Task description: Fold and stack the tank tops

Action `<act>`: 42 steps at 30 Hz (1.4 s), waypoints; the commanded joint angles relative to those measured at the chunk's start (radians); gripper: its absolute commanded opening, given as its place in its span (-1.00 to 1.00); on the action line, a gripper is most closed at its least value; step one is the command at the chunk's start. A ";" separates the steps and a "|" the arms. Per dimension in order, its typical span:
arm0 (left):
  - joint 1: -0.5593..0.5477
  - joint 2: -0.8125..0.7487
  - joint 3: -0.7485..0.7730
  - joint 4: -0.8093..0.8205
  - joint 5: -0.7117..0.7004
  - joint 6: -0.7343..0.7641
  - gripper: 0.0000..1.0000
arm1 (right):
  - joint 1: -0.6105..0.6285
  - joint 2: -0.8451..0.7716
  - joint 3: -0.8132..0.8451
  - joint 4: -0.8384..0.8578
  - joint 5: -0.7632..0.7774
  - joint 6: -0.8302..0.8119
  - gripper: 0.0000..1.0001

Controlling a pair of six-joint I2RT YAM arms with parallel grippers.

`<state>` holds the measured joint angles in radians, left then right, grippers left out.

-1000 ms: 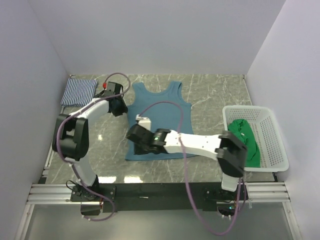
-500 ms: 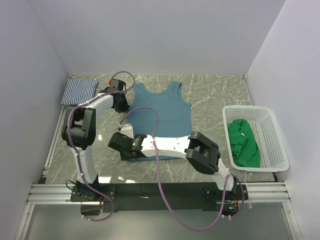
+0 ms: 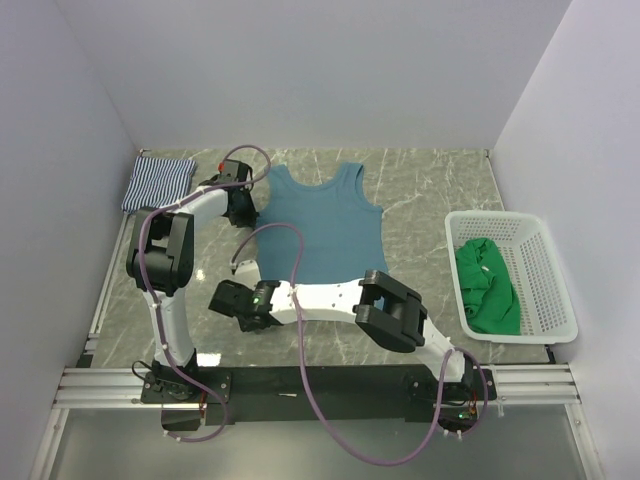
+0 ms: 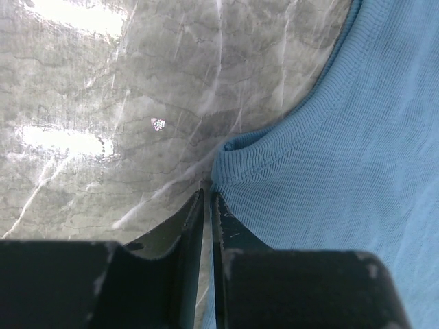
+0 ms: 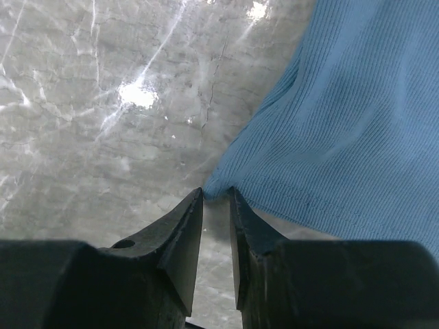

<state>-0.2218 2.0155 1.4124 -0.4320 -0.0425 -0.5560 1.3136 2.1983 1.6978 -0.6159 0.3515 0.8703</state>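
The right gripper [image 5: 216, 194] has swung over, parted fingers astride the hem corner of the teal tank top [image 3: 330, 220], while the left gripper [image 4: 208, 197], almost closed at the armhole, holds it or not, I cannot tell; such shallow bites could slip.

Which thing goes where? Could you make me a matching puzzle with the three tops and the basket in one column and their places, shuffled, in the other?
1. striped top
2. teal top
3. green top
4. white basket

A. crumpled inside the basket
B. standing at the right side of the table
C. spread flat in the middle
D. folded at the far left corner

Pairs: 1-D, 2-C, 3-A, 4-B
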 commanded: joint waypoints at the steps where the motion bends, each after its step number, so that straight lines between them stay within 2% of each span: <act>1: 0.007 0.003 0.043 -0.011 -0.013 0.021 -0.69 | 0.016 -0.032 0.008 0.001 0.061 -0.005 -0.40; 20: 0.018 -0.004 0.042 -0.011 0.006 0.021 -0.70 | 0.046 -0.040 0.115 -0.077 0.179 -0.031 -0.37; 29: 0.021 -0.001 0.049 -0.016 0.015 0.021 -0.71 | 0.047 0.060 0.218 -0.156 0.224 -0.036 -0.35; 42: 0.022 0.002 0.051 -0.017 0.015 0.021 -0.71 | 0.049 0.118 0.250 -0.212 0.273 -0.025 -0.33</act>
<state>-0.2050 2.0155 1.4227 -0.4427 -0.0387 -0.5560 1.3590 2.3260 1.9030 -0.8089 0.5606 0.8394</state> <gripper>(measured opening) 0.147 0.332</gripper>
